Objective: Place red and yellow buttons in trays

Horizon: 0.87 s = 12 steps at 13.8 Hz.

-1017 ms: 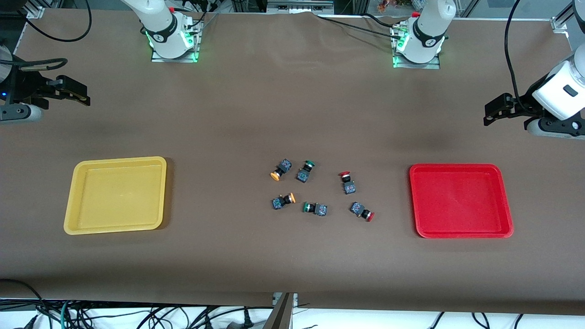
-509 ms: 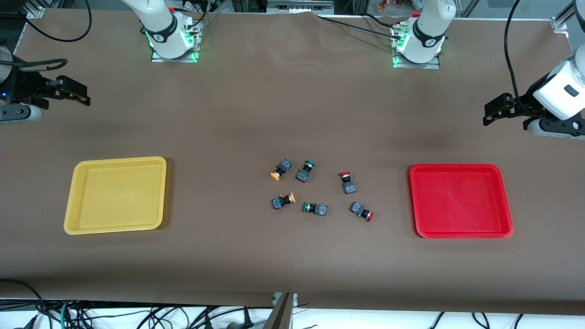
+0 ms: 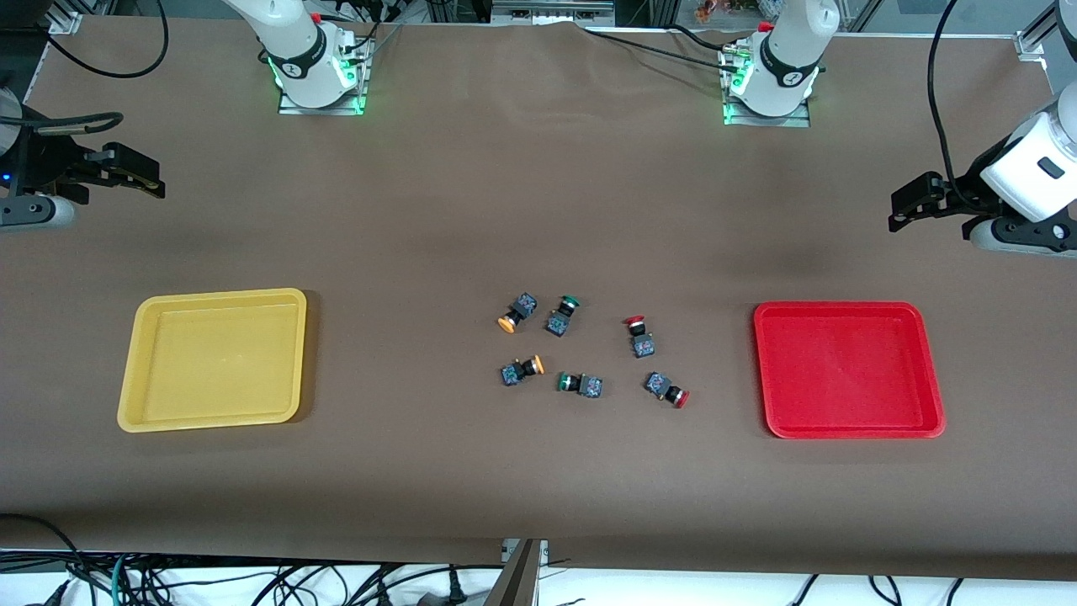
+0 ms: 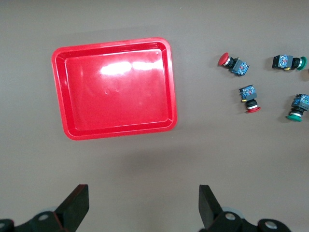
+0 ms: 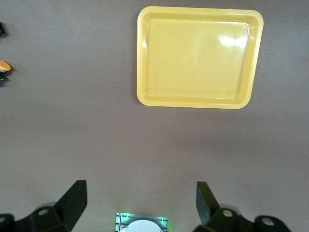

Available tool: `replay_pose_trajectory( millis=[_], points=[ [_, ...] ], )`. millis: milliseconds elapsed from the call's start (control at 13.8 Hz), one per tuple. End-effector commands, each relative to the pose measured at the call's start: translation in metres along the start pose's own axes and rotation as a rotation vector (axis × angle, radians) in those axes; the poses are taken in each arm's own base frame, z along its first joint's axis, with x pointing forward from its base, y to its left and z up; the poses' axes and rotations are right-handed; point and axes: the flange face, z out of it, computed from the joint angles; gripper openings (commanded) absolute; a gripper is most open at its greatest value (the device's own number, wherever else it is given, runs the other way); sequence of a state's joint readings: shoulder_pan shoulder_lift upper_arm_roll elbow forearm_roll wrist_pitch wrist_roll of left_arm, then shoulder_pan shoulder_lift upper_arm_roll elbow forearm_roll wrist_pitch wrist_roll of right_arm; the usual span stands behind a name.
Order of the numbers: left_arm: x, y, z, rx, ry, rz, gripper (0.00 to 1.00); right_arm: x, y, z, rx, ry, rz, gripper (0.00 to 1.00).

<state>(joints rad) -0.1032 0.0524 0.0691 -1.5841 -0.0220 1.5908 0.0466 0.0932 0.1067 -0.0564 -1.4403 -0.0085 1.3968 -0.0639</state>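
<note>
At the middle of the brown table (image 3: 538,210), 6 small switches lie in a loose cluster, none yet in a tray; the 2 red buttons (image 3: 641,335) sit at the cluster's edge toward the left arm's end, the 2 yellow buttons (image 3: 516,312) at its edge toward the right arm's end, and 2 green switches (image 3: 562,316) lie between them. Each switch is a dark blocky body with bluish marks and a round cap, tipped on its side, the long axes pointing different ways. The red tray (image 3: 848,431) rests empty toward the left arm's end, the yellow tray (image 3: 210,418) empty toward the right arm's end. The left gripper (image 3: 904,210) hangs over the table's end edge above the red tray's end, fingers spread wide and holding nothing; the right gripper (image 3: 150,181) mirrors it at the other end edge, likewise spread and empty. The red buttons lie well inward from the left gripper, past the red tray; that arm looks the nearer for them, the right arm for the yellow pair.
</note>
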Motion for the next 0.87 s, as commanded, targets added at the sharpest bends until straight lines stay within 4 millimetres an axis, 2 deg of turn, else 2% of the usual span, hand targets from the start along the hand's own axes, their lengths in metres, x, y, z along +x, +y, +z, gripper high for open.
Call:
replay_pose_trajectory(
  millis=[0, 291, 363, 509, 799],
  points=[
    [0.004, 0.001, -0.002, -0.005, 0.0, 0.007, 1.0, 0.002, 0.005, -0.003, -0.009, 0.007, -0.01, 1.0],
    [0.003, 0.002, 0.003, -0.007, -0.02, -0.004, 1.0, 0.006, 0.004, -0.002, -0.002, 0.023, -0.01, 1.0],
    [0.001, 0.009, 0.006, -0.007, -0.043, -0.033, 1.0, 0.008, 0.004, -0.002, 0.001, 0.029, -0.01, 1.0],
    [0.0, 0.043, 0.009, -0.003, -0.053, -0.07, 1.0, 0.015, -0.001, 0.004, -0.004, 0.033, -0.019, 1.0],
    [0.009, 0.079, 0.026, -0.011, -0.064, -0.105, 1.0, 0.04, -0.012, 0.034, -0.012, 0.01, -0.037, 1.0]
  ],
)
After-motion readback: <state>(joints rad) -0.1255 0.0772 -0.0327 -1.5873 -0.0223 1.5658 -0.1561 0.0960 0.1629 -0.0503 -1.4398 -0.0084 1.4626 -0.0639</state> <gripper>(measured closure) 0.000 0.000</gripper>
